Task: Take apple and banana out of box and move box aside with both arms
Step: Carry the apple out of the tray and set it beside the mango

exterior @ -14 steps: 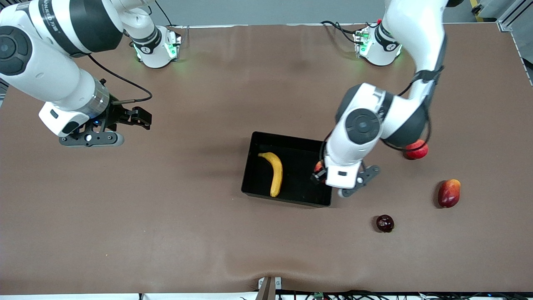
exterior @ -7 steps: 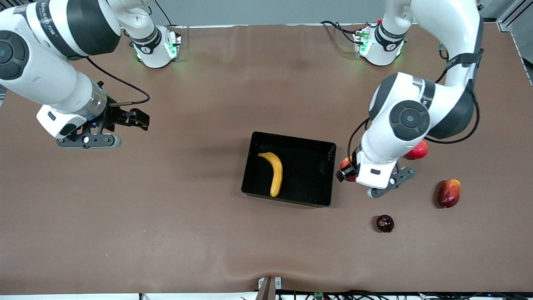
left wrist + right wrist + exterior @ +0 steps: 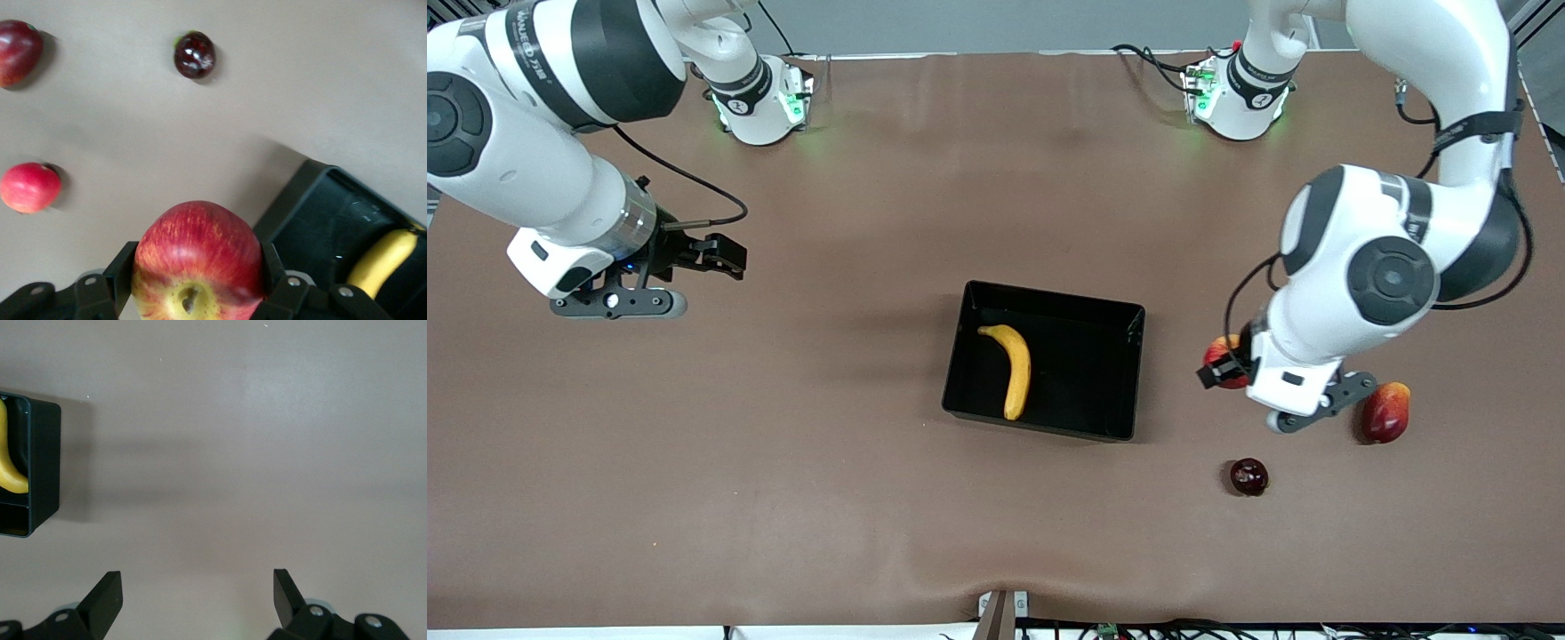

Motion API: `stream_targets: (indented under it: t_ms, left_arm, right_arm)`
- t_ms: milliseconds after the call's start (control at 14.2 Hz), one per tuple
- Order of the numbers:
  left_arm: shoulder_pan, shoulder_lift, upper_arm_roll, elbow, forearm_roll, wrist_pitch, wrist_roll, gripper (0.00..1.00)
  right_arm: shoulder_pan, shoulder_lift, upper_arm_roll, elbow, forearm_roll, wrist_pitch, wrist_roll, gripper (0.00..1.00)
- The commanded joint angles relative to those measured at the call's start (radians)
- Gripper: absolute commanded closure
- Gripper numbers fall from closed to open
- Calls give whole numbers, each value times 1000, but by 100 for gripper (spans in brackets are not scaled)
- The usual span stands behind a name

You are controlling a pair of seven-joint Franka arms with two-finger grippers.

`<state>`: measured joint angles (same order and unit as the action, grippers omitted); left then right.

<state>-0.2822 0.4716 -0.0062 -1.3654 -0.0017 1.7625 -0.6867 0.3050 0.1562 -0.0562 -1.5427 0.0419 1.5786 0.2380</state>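
Brown matting covers the whole surface [image 3: 800,498], and the scene reads across the front view from the right arm's end to the left arm's end. First comes the right hand [image 3: 710,258], waiting in the air over bare matting toward the right arm's end, well apart from the box [image 3: 1049,427]; its fingers [image 3: 107,597] stand wide with nothing between them, likely kept ready for the banana or for the two-arm shift of the box. That box sits near the middle of the surface, and the banana [image 3: 1011,366] lies in it along the wall toward the right arm's end, untouched. Next, the left hand [image 3: 1223,363] grips the apple [image 3: 198,260] between its fingers, stem dimple toward the wrist camera, up over open matting between the box and the loose fruit. Near it lie a dark plum [image 3: 1249,476], a red-yellow mango [image 3: 1386,412] and a pinkish pomegranate [image 3: 29,187], so the set-down spot probably has to avoid them. Compared with a second ago, the apple has left the box, carried over its wall toward the left arm's end; the right hand, box and banana have barely changed.
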Motion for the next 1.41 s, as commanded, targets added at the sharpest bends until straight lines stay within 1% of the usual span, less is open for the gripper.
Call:
stream_targets:
  t_ms: [0, 282, 494, 706, 917, 1199, 1340]
  left_arm:
    - [49, -42, -5, -76, 17, -5, 85, 100]
    - [110, -39, -3, -144, 19, 9, 168, 100]
    - [164, -37, -3, -208, 31, 61, 245, 100]
    - [207, -37, -5, -308, 91, 174, 311, 100]
    - [251, -37, -5, -409, 104, 299, 375, 100]
    - [323, -11, -6, -463, 104, 428, 501, 100]
    - [366, 10, -9, -474, 104, 486, 577, 100]
  right_arm:
    - [-12, 0, 6, 4, 15, -11, 15, 0]
    - [-12, 2, 6, 4, 13, -9, 15, 0]
    - [-11, 2, 6, 6, 13, -8, 15, 0]
    - [-7, 2, 6, 4, 13, -6, 15, 0]
    - [-14, 5, 6, 6, 13, -5, 15, 0]
    - [-15, 17, 6, 6, 12, 1, 15, 0]
    - [-15, 25, 6, 6, 12, 3, 17, 0]
